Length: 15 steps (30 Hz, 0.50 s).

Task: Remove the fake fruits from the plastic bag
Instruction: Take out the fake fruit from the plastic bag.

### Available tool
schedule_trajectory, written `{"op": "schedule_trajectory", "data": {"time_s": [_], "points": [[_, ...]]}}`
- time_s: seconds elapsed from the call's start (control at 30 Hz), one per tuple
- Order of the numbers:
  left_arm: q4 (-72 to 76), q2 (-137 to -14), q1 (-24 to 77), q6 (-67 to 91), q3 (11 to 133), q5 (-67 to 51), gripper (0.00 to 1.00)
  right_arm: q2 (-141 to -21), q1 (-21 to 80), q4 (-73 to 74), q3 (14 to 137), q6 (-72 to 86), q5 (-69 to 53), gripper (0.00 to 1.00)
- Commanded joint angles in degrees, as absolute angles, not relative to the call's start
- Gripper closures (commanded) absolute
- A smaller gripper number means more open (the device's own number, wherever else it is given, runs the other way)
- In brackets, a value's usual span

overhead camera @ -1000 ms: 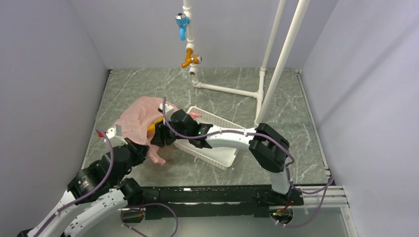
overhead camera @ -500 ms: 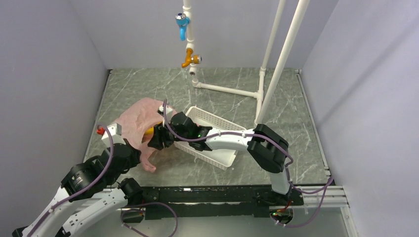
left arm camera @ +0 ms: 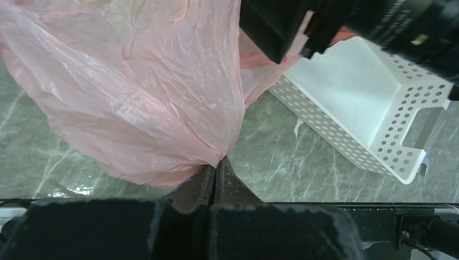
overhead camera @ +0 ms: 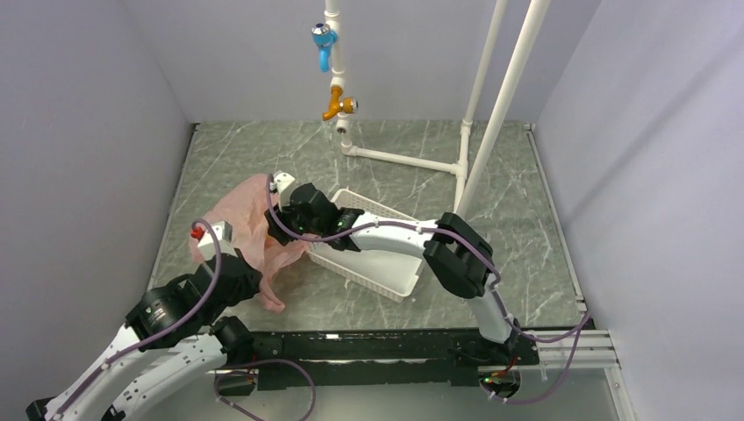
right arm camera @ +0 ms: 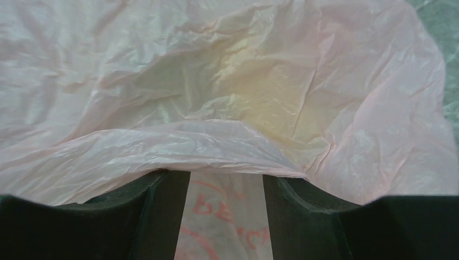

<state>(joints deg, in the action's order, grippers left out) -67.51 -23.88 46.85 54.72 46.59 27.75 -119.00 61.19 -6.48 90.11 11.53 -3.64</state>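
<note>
The left fingers (left arm camera: 201,183) are pressed fully together, and a gathered tuck of the plastic bag (left arm camera: 135,92) is pinched between their tips. From that pinch the pink film fans up and away to the far left in crinkled folds, so most of the bag lies beyond the fingers and only the bunched near edge is in their grip. Seen from above, these fingers (overhead camera: 248,274) sit at the bag's near end, where a pink tail hangs down to the counter (overhead camera: 439,167).

The right fingers (right arm camera: 162,200) stand well apart. A rolled fold of the bag's rim lies across both tips, and film with red printed letters fills the gap between them. Whether that film is gripped or only draped cannot be told. Beyond the fold the bag (right arm camera: 335,108) billows away from the fingers, and a yellowish patch (right arm camera: 260,92) shows through the film. It is too blurred to name as any one fruit.

From the top view the bag (overhead camera: 241,206) sits on the left part of the counter, with the right fingers (overhead camera: 281,230) pushed into its right side. Just right of it is the white slotted basket (overhead camera: 390,282), set at a slant. In the left wrist view the pink film reaches the basket's (left arm camera: 346,142) near left corner
</note>
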Motion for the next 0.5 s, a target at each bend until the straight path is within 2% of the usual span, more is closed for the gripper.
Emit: {"op": "schedule_trajectory", "data": {"time_s": [0.0, 0.23, 0.33, 0.47], "points": [[-60.8, -24.3, 46.7, 55.4, 43.7, 26.7, 1.00, -122.0, 61.1, -10.4, 90.8, 8.1, -0.2, 0.47], [-67.0, -26.6, 46.6, 60.1, 45.7, 32.5, 1.00, -125.9, 61.1, -14.5, 91.2, 4.9, 8.0, 0.49], [-66.7, -24.9, 46.6, 62.1, 44.3, 33.1, 1.00, -127.7, 61.0, -14.4, 92.1, 6.2, 10.6, 0.43], [-64.3, -22.2, 46.6, 62.9, 41.3, 33.0, 1.00, -129.7, 60.6, -16.3, 92.4, 7.4, 12.5, 0.26]]}}
